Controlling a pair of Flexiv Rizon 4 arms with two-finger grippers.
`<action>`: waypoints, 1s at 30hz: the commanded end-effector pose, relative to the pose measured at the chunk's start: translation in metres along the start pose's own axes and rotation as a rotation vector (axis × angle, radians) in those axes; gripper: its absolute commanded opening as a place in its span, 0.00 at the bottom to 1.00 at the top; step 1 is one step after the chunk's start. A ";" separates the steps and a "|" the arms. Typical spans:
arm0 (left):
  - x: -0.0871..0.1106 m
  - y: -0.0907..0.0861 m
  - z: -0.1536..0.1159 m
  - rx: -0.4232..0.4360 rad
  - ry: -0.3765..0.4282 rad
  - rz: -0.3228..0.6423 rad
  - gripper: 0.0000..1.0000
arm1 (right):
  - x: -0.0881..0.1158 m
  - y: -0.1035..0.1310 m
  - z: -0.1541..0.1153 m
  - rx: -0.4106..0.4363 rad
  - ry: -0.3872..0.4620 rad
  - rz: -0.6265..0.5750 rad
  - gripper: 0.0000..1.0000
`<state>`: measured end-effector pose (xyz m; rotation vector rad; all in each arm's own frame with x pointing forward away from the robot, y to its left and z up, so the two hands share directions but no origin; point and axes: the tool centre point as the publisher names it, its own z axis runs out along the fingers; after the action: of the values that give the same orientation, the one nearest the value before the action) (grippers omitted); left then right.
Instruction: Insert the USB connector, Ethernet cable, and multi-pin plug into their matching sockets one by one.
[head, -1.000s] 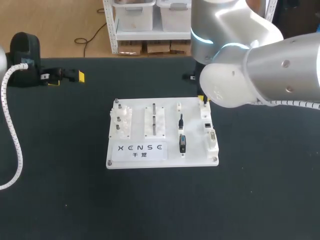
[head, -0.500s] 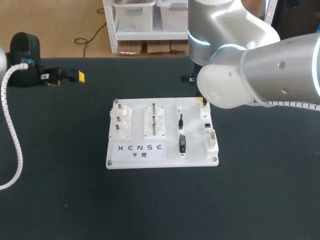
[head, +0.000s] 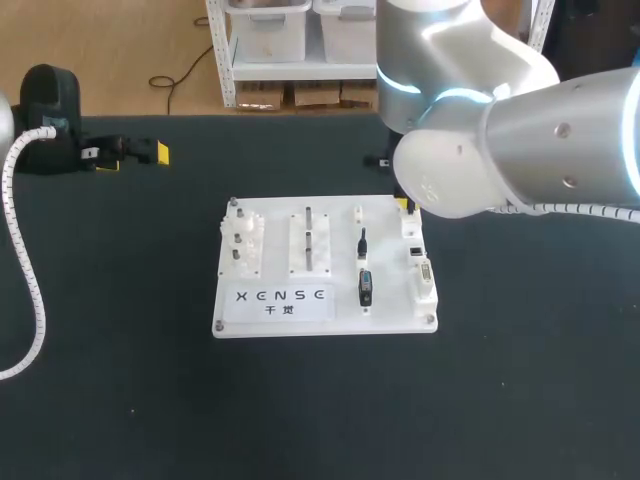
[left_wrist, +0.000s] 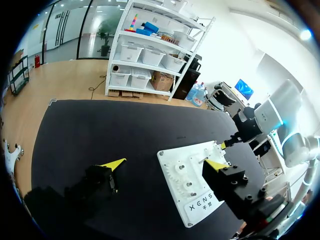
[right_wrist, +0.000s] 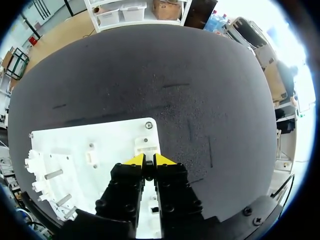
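**Right gripper at the far right corner of the connector board**

The white connector board (head: 280, 300) lies flat near the middle of the black table (head: 520, 380). The right arm comes in from the right, and the right gripper (right_wrist: 149, 161) hangs over the board's far right corner. Its yellow fingers (right_wrist: 136, 160) stand narrow, almost together, clamping a slim dark connector (right_wrist: 149, 171) from both sides. What kind of connector this is cannot be told. Just ahead of the tips sits a small white socket block (right_wrist: 147, 146), next to the corner screw (right_wrist: 148, 125).

In the head view, a black Ethernet plug (head: 362, 241) and a black multi-pin plug (head: 365, 287) rest in a column on the board. They lie just left of the row of sockets (head: 418, 262) along its right edge. White gears (head: 243, 240) and metal pegs (head: 308, 235) occupy the board's left and middle.

The left gripper (head: 134, 158) is near the table's far left edge, well apart from the board. Its fingers are spread wide with nothing between them.
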<state>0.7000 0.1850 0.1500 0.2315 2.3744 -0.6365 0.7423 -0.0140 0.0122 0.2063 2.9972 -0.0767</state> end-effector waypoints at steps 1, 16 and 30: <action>0.000 0.000 0.000 0.000 0.000 0.000 1.00 | 0.011 -0.005 0.013 -0.004 0.001 0.001 0.00; 0.000 0.000 0.000 0.000 0.000 0.000 1.00 | 0.004 -0.006 0.004 -0.010 -0.007 0.010 0.49; 0.000 0.000 0.000 0.000 0.000 0.000 1.00 | 0.011 0.007 -0.038 -0.038 -0.070 -0.009 1.00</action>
<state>0.7000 0.1850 0.1500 0.2315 2.3744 -0.6364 0.7405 -0.0023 0.0385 0.1828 2.9468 -0.0307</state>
